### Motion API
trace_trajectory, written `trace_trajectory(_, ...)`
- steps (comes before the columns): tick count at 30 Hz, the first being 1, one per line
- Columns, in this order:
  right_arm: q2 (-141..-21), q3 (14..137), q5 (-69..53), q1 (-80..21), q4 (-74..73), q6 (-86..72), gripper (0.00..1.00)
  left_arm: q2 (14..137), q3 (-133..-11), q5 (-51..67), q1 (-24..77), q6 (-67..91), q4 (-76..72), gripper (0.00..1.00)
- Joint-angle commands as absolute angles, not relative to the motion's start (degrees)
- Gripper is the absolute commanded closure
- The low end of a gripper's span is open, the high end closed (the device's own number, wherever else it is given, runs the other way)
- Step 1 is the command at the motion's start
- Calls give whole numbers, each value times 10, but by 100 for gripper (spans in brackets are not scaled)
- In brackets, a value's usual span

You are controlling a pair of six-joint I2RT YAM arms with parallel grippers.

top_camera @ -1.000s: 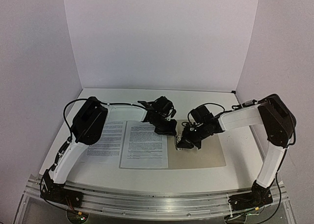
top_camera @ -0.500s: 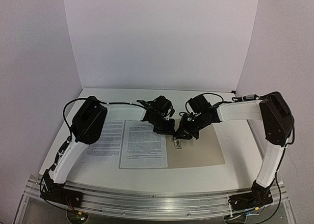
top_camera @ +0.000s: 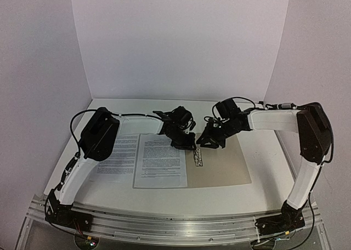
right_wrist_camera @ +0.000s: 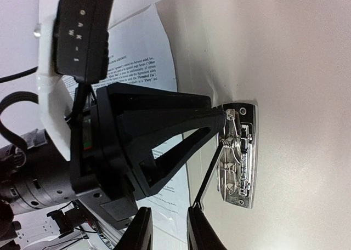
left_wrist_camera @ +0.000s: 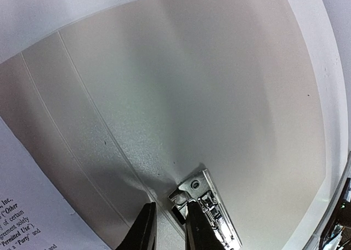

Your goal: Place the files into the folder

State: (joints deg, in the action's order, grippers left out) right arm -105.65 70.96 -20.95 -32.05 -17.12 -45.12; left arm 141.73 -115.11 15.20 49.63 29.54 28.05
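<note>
Beige cardboard of the folder (top_camera: 225, 165) lies opened flat directly beneath both pairs of jaws. Its metal clip (right_wrist_camera: 238, 154) sits on the inner spine right at the tips of the left gripper (left_wrist_camera: 170, 206). The left jaws stand almost closed, a narrow slit between them, and their tips are planted on the far end of the clip. Whether they actually pinch its edge cannot be told from either wrist view. The right gripper (right_wrist_camera: 168, 209) hovers just beside the clip on the opposite side, facing the left one. Its jaws are a little apart, with nothing caught between them. A thin dark rod (right_wrist_camera: 207, 170) slants up from the clip's middle toward one of the right fingertips (right_wrist_camera: 194, 222), though contact there is unclear. The files lie on the left gripper's outer side, away from the right jaws. One printed sheet (top_camera: 160, 161) rests flat just beside the left jaws, its edge overlapping the folder along the spine creases. A second sheet (top_camera: 118, 154) lies flat farther out on that side, partly hidden under the left arm. The folder's bare right-hand leaf spreads out past the right jaws toward the right arm's base. Folder and files all rest on a white table (top_camera: 164, 195), closed in by pale walls (top_camera: 181, 41) on three sides.
</note>
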Motion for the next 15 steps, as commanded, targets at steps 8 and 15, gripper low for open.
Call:
trace_trajectory(8, -1032, 677, -193, -302, -240, -415, 99, 1366, -1210, 123, 474, 212, 312, 80)
trace_trajectory(15, -1090, 677, -293, -326, -230, -368, 100, 1282, -1161, 114, 451, 99, 292, 77)
